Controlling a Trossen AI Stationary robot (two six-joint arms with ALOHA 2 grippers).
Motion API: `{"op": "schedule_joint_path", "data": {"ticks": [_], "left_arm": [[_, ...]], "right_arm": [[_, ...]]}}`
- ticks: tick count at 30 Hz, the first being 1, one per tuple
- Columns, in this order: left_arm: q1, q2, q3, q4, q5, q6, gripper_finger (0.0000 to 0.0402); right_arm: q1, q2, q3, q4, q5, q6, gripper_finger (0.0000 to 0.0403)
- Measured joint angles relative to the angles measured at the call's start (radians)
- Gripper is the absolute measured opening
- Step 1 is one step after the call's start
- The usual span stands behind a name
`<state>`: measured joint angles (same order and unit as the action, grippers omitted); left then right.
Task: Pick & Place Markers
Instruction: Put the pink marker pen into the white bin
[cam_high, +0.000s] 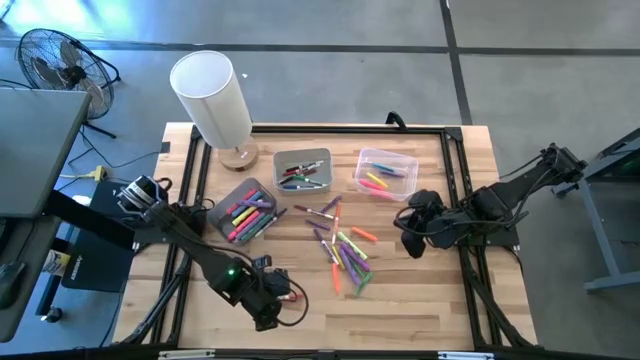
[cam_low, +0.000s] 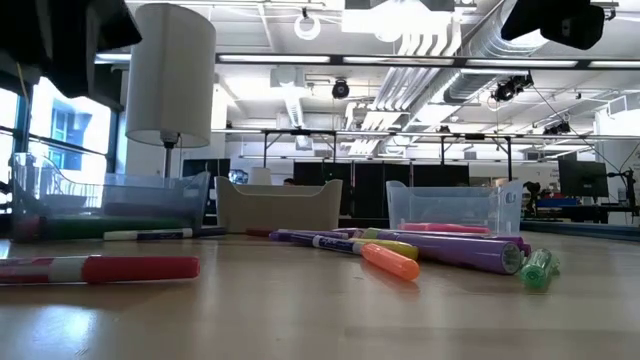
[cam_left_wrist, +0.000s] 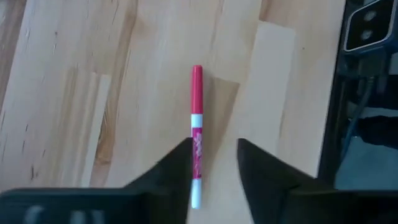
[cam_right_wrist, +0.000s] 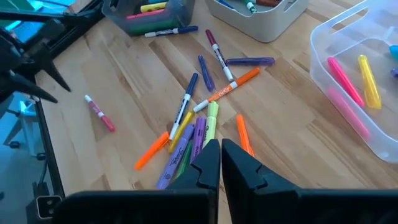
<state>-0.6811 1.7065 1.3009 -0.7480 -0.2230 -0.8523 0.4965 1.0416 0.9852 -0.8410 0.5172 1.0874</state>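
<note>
Sorting is lying partly done: three bins beside the lamp (cam_high: 212, 95) are holding some markers, while a loose pile of markers (cam_high: 340, 245) is still lying in front of them. The left gripper (cam_left_wrist: 213, 163), fingers spread and empty, is hovering over a lone red marker (cam_left_wrist: 196, 134) on the wood; the right gripper (cam_right_wrist: 221, 158), pressed together and empty, is hanging to the right of the pile.

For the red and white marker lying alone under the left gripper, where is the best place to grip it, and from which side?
Probably at the white band near the middle of the red and white marker, from straight above. It lies flat on bare table with nothing beside it, and the open left gripper already hovers over it, fingers still above the barrel.
</note>
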Motion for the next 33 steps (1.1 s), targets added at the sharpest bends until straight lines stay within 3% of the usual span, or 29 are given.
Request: {"op": "schedule_joint_path", "data": {"ticks": [5,9,20,27,30,33], "left_arm": [[0.0,0.0,-0.049,0.061,-0.023,0.044,0.0201],[0.001,0.031,-0.075,0.072,-0.018,0.038,0.0223],[0.052,0.154,-0.086,0.032,-0.058,-0.021,0.0224],[0.116,0.247,-0.079,0.067,0.128,0.016,0.0224],[0.127,0.252,-0.079,0.073,0.142,0.017,0.0205],[0.145,0.254,-0.081,0.08,0.143,0.014,0.0156]], "right_arm": [[0.0,0.0,0.0,0.0,0.002,0.016,0.0002],[0.0,0.0,0.0,0.0,0.003,0.035,0.0002],[0.002,0.013,0.0,0.001,-0.014,0.034,0.0001],[0.003,0.05,0.0,0.002,-0.031,0.031,0.0001],[0.004,0.071,0.0,0.002,-0.039,0.024,0.0002],[0.006,0.091,0.0,0.007,-0.063,0.006,0.0004]]}}
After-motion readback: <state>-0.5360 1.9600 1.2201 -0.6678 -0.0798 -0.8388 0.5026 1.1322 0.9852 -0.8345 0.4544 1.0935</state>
